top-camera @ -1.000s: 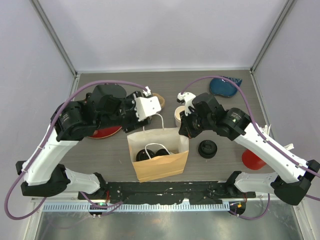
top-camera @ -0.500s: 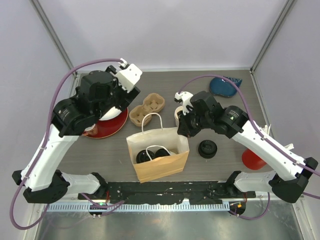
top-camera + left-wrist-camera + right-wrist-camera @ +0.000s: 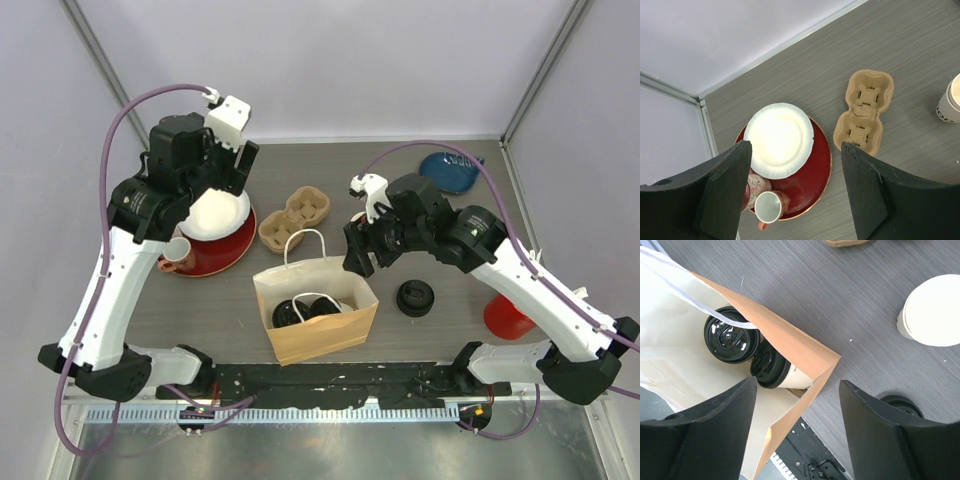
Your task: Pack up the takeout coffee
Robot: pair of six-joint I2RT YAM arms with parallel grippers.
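The takeout coffee, two white paper cups with black lids, sits inside the open brown paper bag [image 3: 315, 330]. In the right wrist view one cup [image 3: 729, 337] stands upright and the other [image 3: 774, 369] leans against the bag's wall [image 3: 805, 347]. My right gripper [image 3: 797, 440] hovers open above the bag's right corner, holding nothing; from the top it [image 3: 358, 255] is at the bag's right rim. My left gripper [image 3: 795, 200] is open and empty, high over the red plate [image 3: 817, 170], far back left of the bag [image 3: 238, 165].
A white plate [image 3: 779, 139] and a small patterned mug [image 3: 769, 206] rest on the red plate. A cardboard cup carrier [image 3: 865, 112] lies behind the bag. A lidless white cup [image 3: 935, 310], a stack of black lids [image 3: 414, 298], a red cup [image 3: 505, 318] and a blue dish [image 3: 450, 170] sit to the right.
My left arm has swung back-left, from over the bag to above the red plate. My right gripper has gone from shut to open at the bag's right rim.
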